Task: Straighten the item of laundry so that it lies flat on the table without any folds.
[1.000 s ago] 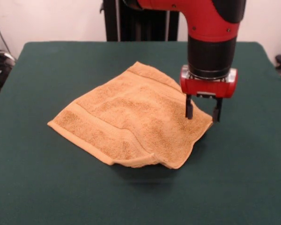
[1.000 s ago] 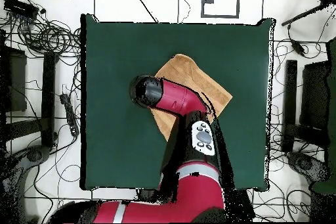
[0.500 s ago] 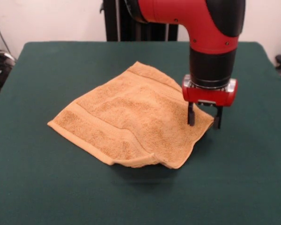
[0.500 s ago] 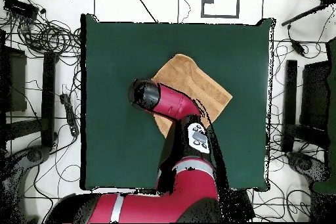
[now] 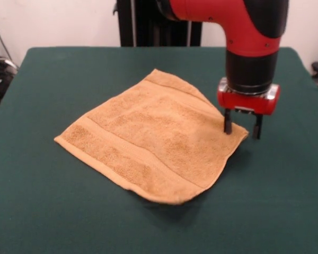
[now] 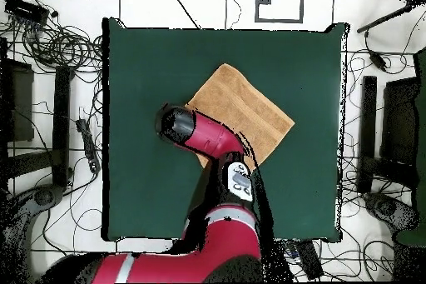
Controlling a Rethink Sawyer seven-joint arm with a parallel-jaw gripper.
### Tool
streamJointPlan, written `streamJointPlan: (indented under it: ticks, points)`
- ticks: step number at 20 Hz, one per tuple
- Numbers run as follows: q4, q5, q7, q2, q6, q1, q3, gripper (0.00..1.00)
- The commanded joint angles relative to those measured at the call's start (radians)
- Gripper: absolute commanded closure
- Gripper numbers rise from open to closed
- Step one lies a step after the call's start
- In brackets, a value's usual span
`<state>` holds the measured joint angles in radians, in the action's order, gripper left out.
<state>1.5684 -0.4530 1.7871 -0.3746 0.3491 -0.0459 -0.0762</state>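
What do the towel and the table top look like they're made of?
The towel looks like golden-tan terry cloth: a nubby, matte looped pile, with a smoother woven band and hemmed edges. The table top seems covered in dark green felt-like fabric: flat, matte, no shine or grain. What lies beneath it can't be told.

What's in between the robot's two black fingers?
In the front view, the towel's right corner lies between the gripper's open fingers: one stands on the cloth, the other just past its edge over the green table.

A golden-tan towel (image 5: 148, 143) with a woven band lies on the dark green table (image 5: 53, 211).
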Motion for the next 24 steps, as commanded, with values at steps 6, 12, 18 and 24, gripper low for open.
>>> streamJointPlan:
  ticks: [6, 12, 18, 24]
  points:
    - [0.150, -0.124, 0.426, -0.013, -0.039, -0.111, 0.026, 1.00]
    - [0.117, -0.111, 0.441, 0.002, -0.031, -0.128, 0.000, 1.00]
    - [0.135, -0.095, 0.431, -0.019, -0.007, -0.106, 0.007, 1.00]
    - [0.119, -0.086, 0.447, -0.013, 0.015, -0.136, -0.041, 0.00]
